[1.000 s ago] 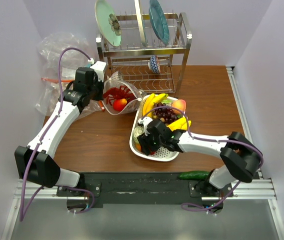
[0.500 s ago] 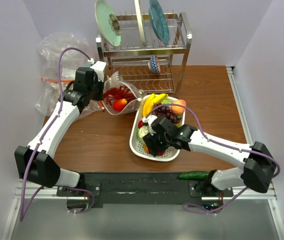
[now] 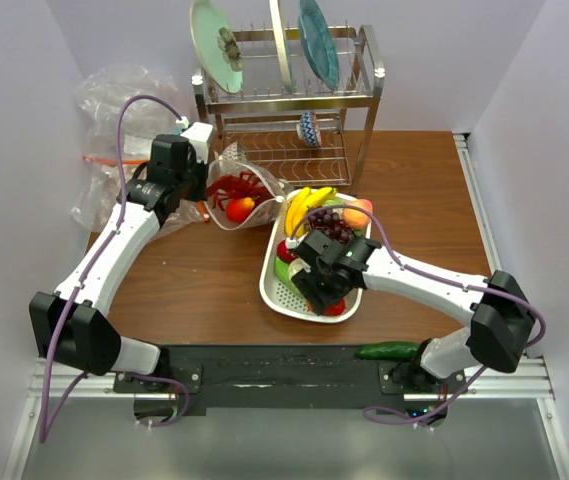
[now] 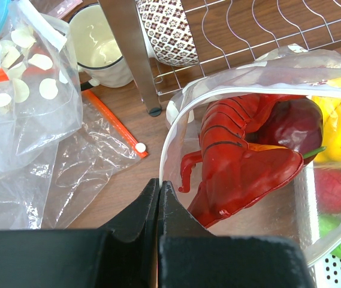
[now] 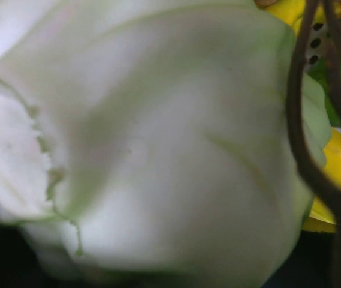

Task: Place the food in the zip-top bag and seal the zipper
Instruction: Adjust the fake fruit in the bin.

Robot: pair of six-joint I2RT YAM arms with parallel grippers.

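Note:
The zip-top bag stands open beside the tray, and a red lobster and a dark red apple lie inside it. My left gripper is shut on the bag's mouth edge, pinching the pale zipper strip. From the top view this gripper sits at the bag's left side. My right gripper is down in the white tray, closed around the pale green cabbage, which fills its wrist view and hides the fingers. A peach and a small red fruit lie in the tray.
Yellow bananas and dark grapes share the tray. A metal dish rack with plates stands behind the bag. A bulky clear bag with orange strips lies at the far left. A green cucumber rests by the right arm's base.
The right arm has swung its elbow out and back, and its gripper has shifted slightly right within the tray. The left arm and the bag have not moved.

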